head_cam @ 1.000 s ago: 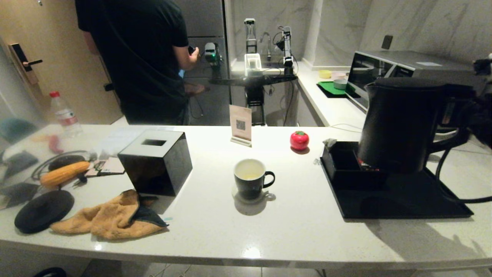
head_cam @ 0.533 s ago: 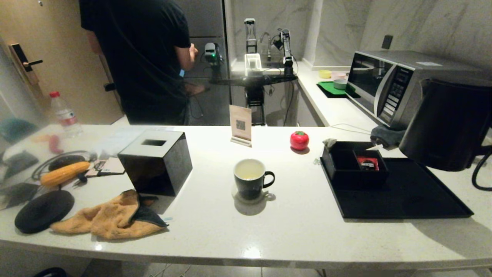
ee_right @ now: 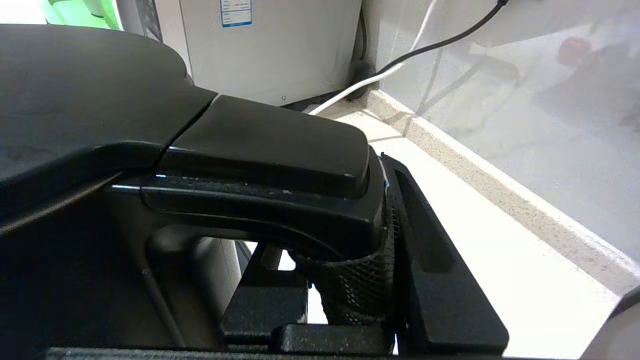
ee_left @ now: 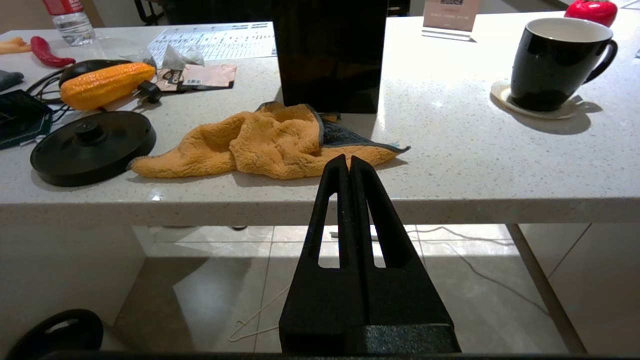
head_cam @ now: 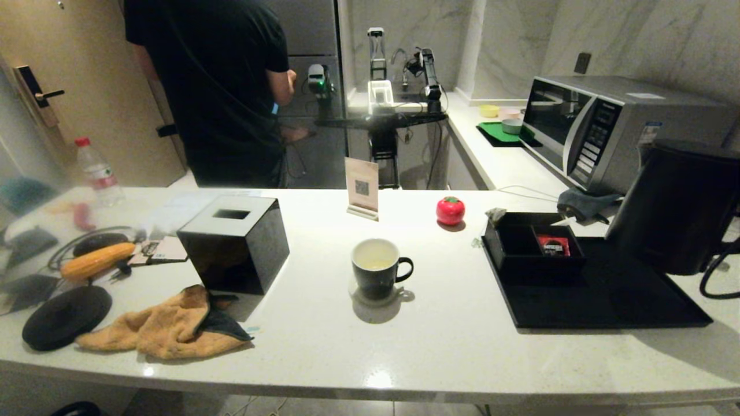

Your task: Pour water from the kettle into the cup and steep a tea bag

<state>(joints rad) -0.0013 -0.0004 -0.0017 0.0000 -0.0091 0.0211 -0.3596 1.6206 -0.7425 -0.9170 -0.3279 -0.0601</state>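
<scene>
Right claw point(ee_right: 385, 260): clamped on kettle point(head_cam: 679, 208) handle, far right over the black tray point(head_cam: 601, 300). Cup point(head_cam: 376, 268) mid-table. Left claw point(ee_left: 348, 170): closed, empty. Our risk: kettle tipping on release, spilling.

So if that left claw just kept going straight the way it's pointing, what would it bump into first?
Probably the orange cloth at the counter's near edge. The left gripper, fingers shut, sits in front of the counter, aimed at it; depth is hard to judge. The black tissue box stands right behind.
</scene>
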